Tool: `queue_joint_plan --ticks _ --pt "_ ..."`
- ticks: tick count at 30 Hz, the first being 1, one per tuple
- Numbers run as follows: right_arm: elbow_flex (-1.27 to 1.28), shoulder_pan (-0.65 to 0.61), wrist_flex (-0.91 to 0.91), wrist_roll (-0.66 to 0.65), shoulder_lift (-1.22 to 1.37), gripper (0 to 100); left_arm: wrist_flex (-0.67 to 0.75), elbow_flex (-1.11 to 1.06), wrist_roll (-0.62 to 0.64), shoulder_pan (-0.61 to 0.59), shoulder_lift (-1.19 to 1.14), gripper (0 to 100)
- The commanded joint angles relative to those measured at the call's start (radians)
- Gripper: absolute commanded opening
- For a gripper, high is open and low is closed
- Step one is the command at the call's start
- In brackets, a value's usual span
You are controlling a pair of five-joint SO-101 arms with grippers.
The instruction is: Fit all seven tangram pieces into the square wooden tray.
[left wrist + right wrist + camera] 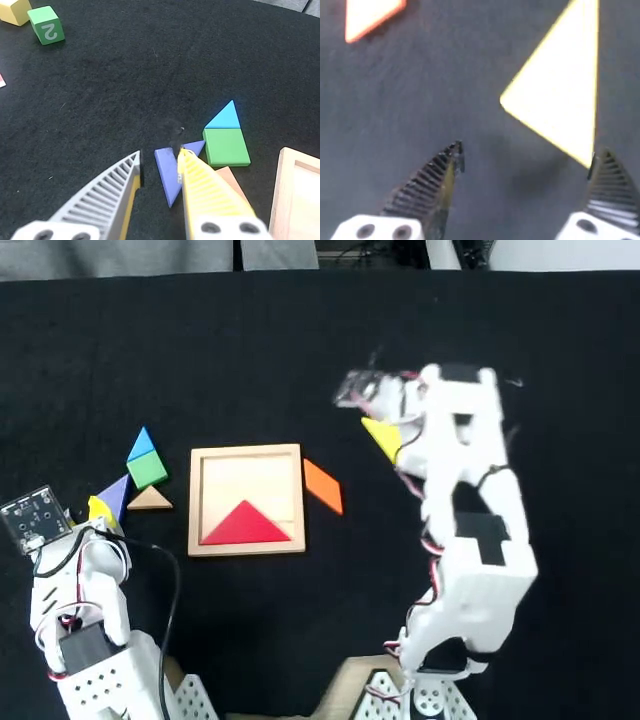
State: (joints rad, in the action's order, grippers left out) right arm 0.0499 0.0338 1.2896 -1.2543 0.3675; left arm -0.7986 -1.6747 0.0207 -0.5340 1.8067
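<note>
The right end effector [528, 149] hangs spread over the yellow triangle [560, 95], which lies on the desk right of the wooden tray [196, 502], beyond the orange parallelogram [323, 485]. The triangle sits off-centre, toward one finger, with its long edge running nearly straight up and down the wrist view, so a wrist turn looks needed. The left end effector [159, 152], only part open, has one finger in front of the purple triangle [167, 175]. In the high view the right arm hides part of the yellow triangle.

Green cube [46, 25]: one white numeral, "2", printed large on a side face.
Numeral's lie: slanted, following the cube's own turn.
Cube's place: on the black counter [125, 75], just beside a yellow block [15, 10] whose faces carry no mark I can read.
</note>
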Motion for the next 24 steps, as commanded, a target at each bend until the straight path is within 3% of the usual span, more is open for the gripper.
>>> queue_joint_plan --ticks 1,12,24 --pt "0.079 -0.041 -0.193 -0.015 -0.045 38.7 0.023 -0.004 0.008 0.015 0.008 13" --pt "0.091 -0.037 -0.298 -0.015 -0.013 38.6 0.071 -0.025 0.008 0.015 0.008 13" --pt "-0.077 -0.009 -0.247 -0.015 0.191 38.5 0.069 -0.025 0.008 0.015 0.008 13"
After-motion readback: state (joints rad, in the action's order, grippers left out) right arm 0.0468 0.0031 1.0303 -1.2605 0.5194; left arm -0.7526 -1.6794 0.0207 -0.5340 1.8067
